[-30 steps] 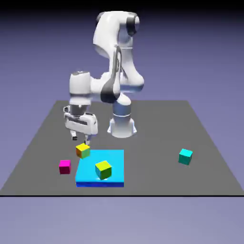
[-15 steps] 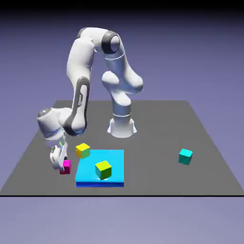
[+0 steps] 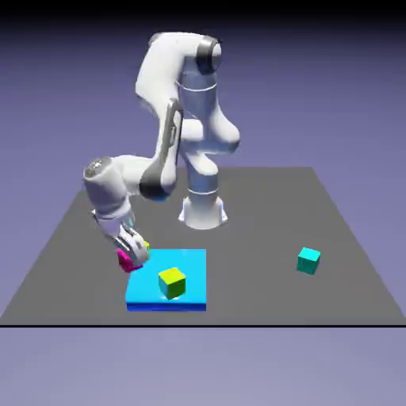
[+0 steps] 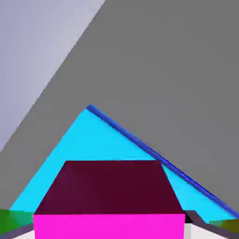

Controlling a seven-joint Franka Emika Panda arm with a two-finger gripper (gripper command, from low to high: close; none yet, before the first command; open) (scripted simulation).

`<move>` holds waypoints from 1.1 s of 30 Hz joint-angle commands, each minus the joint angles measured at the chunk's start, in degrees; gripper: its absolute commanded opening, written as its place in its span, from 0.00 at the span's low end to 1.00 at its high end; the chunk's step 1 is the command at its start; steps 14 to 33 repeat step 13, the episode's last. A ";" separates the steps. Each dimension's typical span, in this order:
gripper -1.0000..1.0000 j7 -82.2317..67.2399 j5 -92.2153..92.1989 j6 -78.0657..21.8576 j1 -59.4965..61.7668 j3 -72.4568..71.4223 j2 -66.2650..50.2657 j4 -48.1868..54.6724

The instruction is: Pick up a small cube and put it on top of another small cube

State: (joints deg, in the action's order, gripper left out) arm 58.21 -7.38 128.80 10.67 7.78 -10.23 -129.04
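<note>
Left side of table (image 3: 254, 230), ext. view: gripper (image 3: 132, 258) slants down toward the blue slab (image 3: 194, 273), w/ the magenta cube (image 3: 125, 261) at its fingertips. Hand view agrees: cube sits large at bottom middle, between the two finger tips (image 4: 201, 230), of which only bits show either side. State: closed on magenta cube, holding it; no wider than the cube. Cube tilted w/ the hand, seen over slab's far-left edge; exact ht. above slab or table can't be read.

Yellow cube (image 3: 146, 247): mostly hidden behind the gripper, only a sliver showing, just beside the fingers in ext. view. Contact w/ them: can't tell.

Yellow-green cube (image 3: 172, 283): on slab, near part, right of and nearer than the gripper, apart from it. Teal cube (image 3: 308, 261): on table, well apart, far over to ext. view's right.

Robot base (image 3: 203, 208) at far side, approx. mid; arm (image 3: 162, 143) bends over to ext. view's left, then down to the hand.

Hand view, other bits: slab corner shows beyond held cube, dk. blue edge running down to the right; green patch low left, olive patch low right, both cut by the frame. Which cubes these are: can't say.
</note>
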 commanded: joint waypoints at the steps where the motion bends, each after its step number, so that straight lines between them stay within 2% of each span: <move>1: 0.00 -2.01 1.40 -1.59 -2.13 -0.06 0.76 0.65; 5: 0.00 -7.51 4.49 -5.65 -7.50 -0.24 2.71 2.34; 9: 0.00 -8.53 3.06 4.23 -7.27 -0.83 -3.42 -1.48; 10: 1.00 -8.53 3.06 4.23 -7.27 -0.83 -3.42 -1.49; 13: 1.00 -8.02 3.78 -0.75 -7.39 -0.53 -0.33 0.44; 33: 1.00 -8.02 3.78 -0.75 -7.39 -0.53 -0.33 0.44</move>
